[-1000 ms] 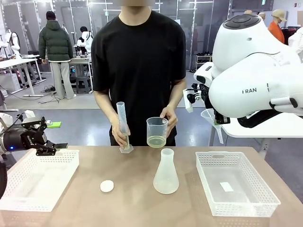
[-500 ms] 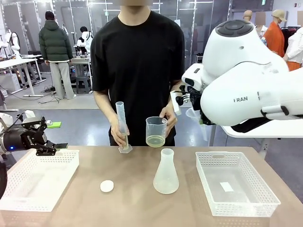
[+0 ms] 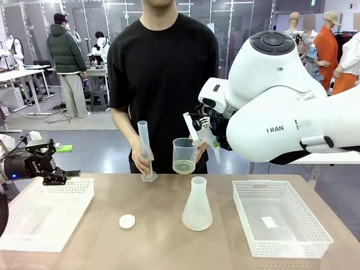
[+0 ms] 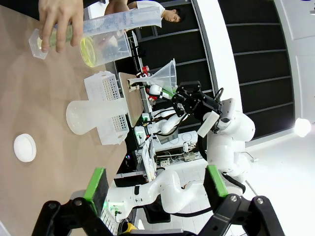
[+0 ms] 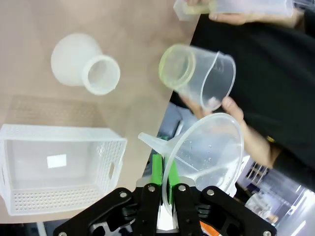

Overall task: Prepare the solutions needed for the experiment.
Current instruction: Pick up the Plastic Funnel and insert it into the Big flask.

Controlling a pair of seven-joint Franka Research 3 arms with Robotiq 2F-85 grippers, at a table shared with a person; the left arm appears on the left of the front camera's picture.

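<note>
The solutions [image 3: 185, 167] are a shallow pale yellow-green layer in a clear beaker [image 3: 186, 152], which a person's hand holds above the table's far edge. The person's other hand steadies a graduated cylinder [image 3: 145, 147] standing on the table. An empty conical flask [image 3: 197, 205] stands mid-table. My right gripper [image 3: 210, 128] is shut on a clear funnel [image 5: 207, 150], held high beside the beaker [image 5: 198, 73] and above the flask [image 5: 83, 66]. My left gripper [image 3: 58, 171] hangs open and empty over the left basket.
A white mesh basket [image 3: 34, 228] lies at the left. Another [image 3: 243, 212], with a small white label in it, lies at the right. A round white cap [image 3: 127, 221] sits on the table left of the flask. The person stands close at the far edge.
My right arm has swung left with the funnel, from over the right basket to beside the beaker. The person's hands and my left arm have stayed put.
</note>
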